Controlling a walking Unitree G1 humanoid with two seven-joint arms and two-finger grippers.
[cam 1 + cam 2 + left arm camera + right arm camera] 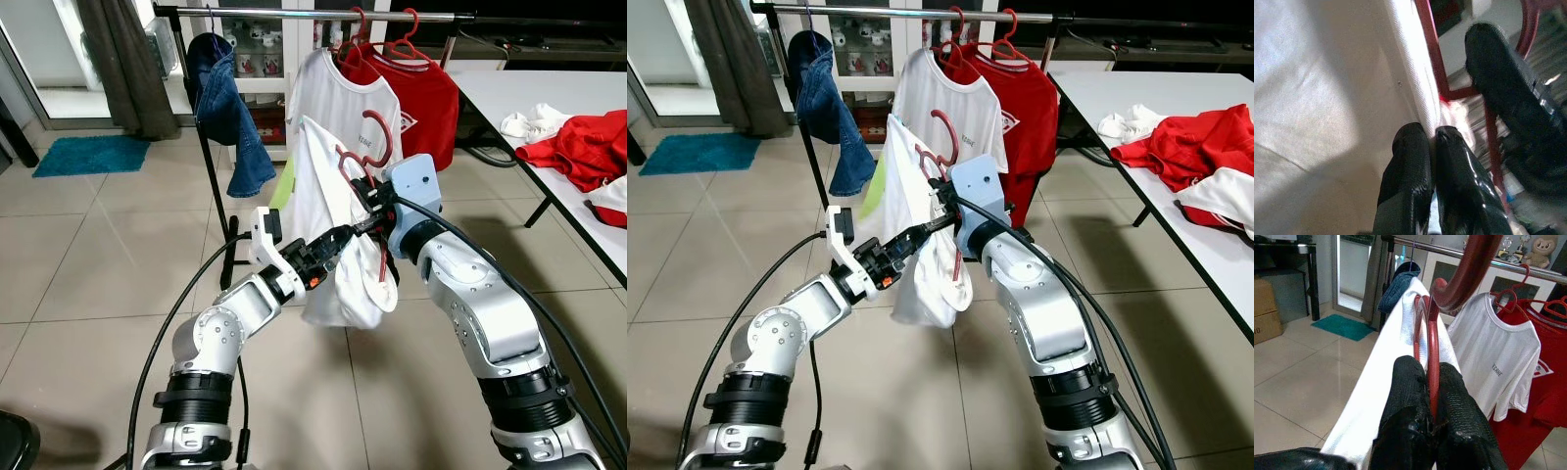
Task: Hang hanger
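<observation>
right claw (pixel 1431 382) clamps red hanger (pixel 1433 340) (left claw (pixel 1432 147) pinches shirt (pixel 1327 98)).

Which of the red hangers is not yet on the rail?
The red hanger carrying the white shirt, held between both arms. The right claw grips it below the hook; the left claw pinches the shirt. The others hang on the rail.

Red hanger (pixel 375 147) (glossy), plain white shirt (pixel 323 225), black tools.

A blue denim garment (pixel 223 108) hangs on the rail at ten o'clock. A teal mat (pixel 90 154) lies on the floor farther left. At two o'clock, red and white clothes (pixel 578 149) lie heaped on a white table (pixel 509 93).
</observation>
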